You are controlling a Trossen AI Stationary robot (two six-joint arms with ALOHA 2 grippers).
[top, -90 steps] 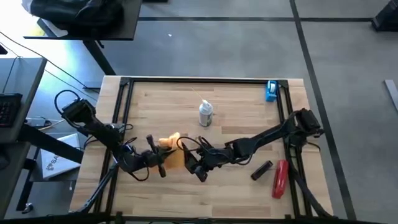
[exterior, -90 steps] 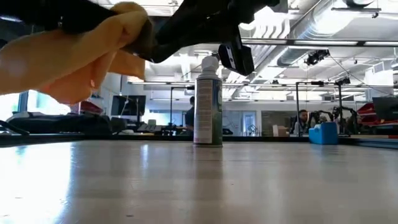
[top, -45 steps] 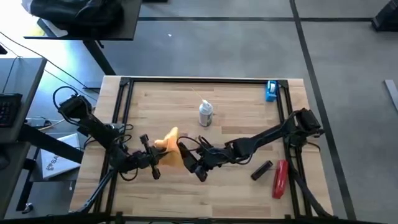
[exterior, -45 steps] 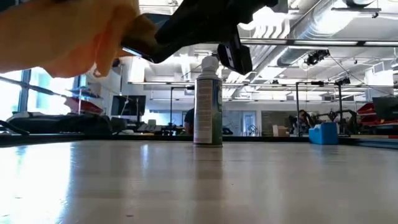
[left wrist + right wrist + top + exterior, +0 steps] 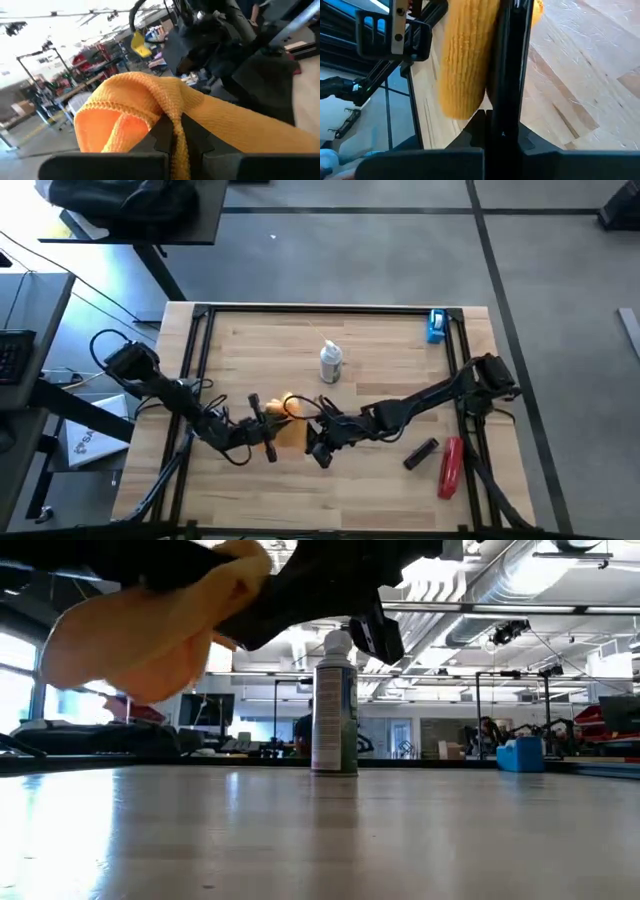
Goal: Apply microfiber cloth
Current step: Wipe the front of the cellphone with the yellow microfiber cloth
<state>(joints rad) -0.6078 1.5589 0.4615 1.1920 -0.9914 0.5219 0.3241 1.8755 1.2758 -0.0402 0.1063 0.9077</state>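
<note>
Left gripper (image 5: 268, 430) is clamped on the cloth (image 5: 283, 418); right gripper (image 5: 312, 438) grips a phone (image 5: 508, 65) edge-on, mid-table (image 5: 380, 370).

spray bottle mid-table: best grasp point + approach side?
Grip the spray bottle around its straight cylindrical body, below the narrower cap. It stands upright and alone on the table, so come level from the right arm's side, fingers either side of the body.
</note>
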